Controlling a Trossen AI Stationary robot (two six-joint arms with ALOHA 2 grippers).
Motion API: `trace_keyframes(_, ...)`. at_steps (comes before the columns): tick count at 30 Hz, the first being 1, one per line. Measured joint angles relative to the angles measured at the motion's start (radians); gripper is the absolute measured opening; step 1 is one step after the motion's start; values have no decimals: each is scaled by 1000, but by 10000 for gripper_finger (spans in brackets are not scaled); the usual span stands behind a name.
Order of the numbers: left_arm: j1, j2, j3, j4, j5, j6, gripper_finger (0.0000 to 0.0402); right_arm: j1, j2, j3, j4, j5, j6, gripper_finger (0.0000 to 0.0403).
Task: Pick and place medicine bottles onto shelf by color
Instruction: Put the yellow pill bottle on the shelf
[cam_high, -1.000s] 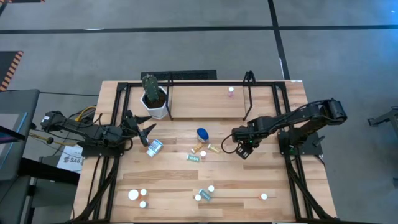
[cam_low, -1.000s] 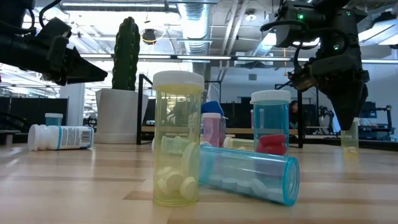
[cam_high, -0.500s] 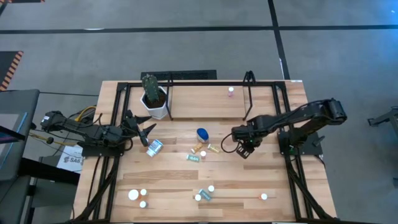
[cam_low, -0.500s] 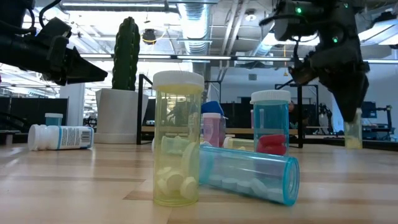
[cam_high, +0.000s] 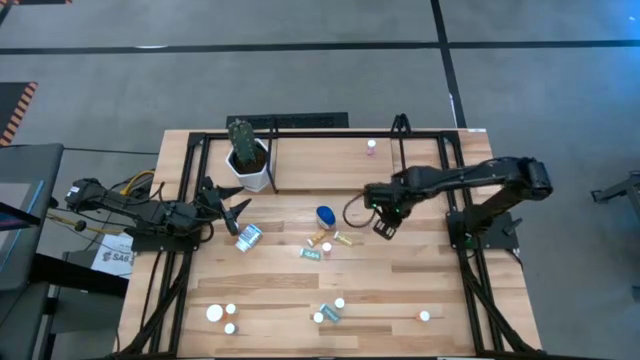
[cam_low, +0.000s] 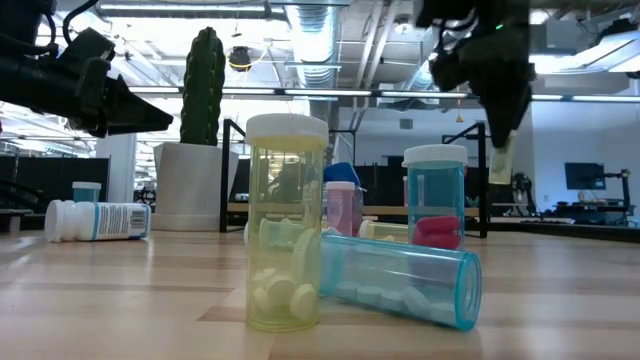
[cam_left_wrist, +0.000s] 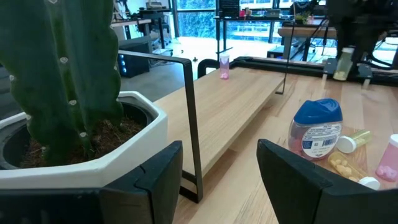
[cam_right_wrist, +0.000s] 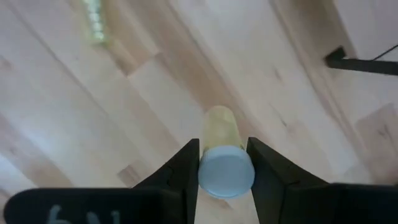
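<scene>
Pale yellow bottle (cam_right_wrist: 222, 144) is clamped in my right claw (cam_right_wrist: 224, 163), lifted clear of the bench (cam_high: 420, 275), just short of the shelf (cam_high: 330, 160). Step: carry. Next: place it there. Left claw (cam_left_wrist: 217, 171) idles apart beside the cactus pot (cam_left_wrist: 87, 155).

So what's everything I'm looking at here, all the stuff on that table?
Medicine bottles: a dozen or so, teal, yellow, pink, white, one larger blue, scattered over the tabletop; one pink on the shelf.
Yellow bottle: one, white cap, held off the table.
Shelf: one, light wood with black rails, at the table's far edge.
Cactus pot: one, white pot, green cactus, at the shelf's left end.
Left gripper: open, beside the cactus pot.
Right gripper: shut on the yellow bottle, near the shelf.
</scene>
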Motion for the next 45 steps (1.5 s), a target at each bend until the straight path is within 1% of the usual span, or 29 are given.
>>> trace_keyframes(3,0,0,0,0,0,0,196,-40,106,79,-107,4,-72,127)
trace_keyframes(6,0,0,0,0,0,0,196,-76,232,185,-213,13,-153,127)
trace_keyframes(10,0,0,0,0,0,0,196,-129,361,333,-268,12,-208,127)
trace_keyframes(15,0,0,0,0,0,0,196,-175,416,492,-273,13,-239,129)
trace_keyframes(18,0,0,0,0,0,0,196,-205,414,552,-242,32,-244,129)
trace_keyframes(24,0,0,0,0,0,0,196,-282,416,571,-150,40,-315,130)
trace_keyframes(29,0,0,0,0,0,0,196,-336,452,576,-147,39,-406,131)
trace_keyframes(32,0,0,0,0,0,0,196,-357,468,576,-173,37,-468,131)
trace_keyframes(35,0,0,0,0,1,0,196,-368,493,583,-166,36,-495,131)
trace_keyframes(41,0,0,0,0,0,0,196,-402,516,586,-165,32,-611,131)
trace_keyframes(45,0,0,0,0,0,0,196,-416,511,586,-124,34,-665,131)
